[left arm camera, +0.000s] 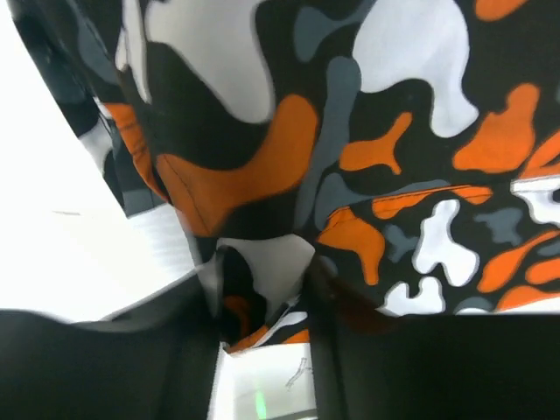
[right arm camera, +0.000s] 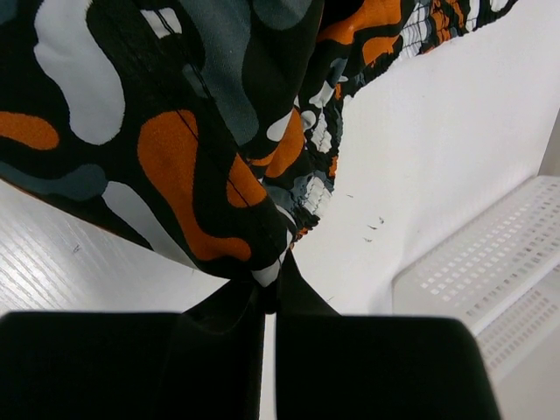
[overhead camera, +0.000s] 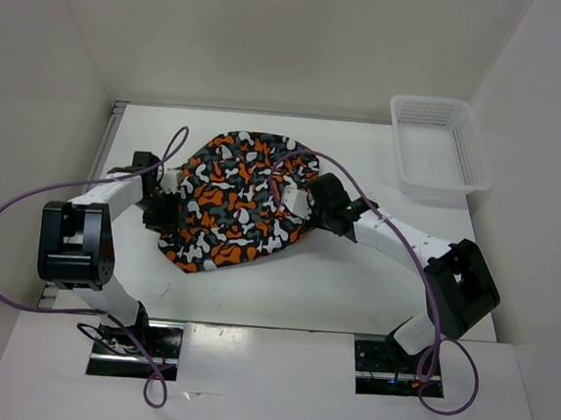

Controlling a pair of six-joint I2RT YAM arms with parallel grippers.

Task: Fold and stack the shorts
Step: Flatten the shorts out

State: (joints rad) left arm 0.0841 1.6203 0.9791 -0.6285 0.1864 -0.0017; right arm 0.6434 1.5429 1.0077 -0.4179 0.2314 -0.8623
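Right gripper up close, jaws pinched tight on a hem corner of the shorts, and the orange, black and white blotches drape away over the white bench. Left gripper now: jaws closing on a bunched fold of the same cloth. From above, the shorts lie mid-bench, spread between both arms, only the right side edge held. White mesh basket sits at the far right corner, well apart.
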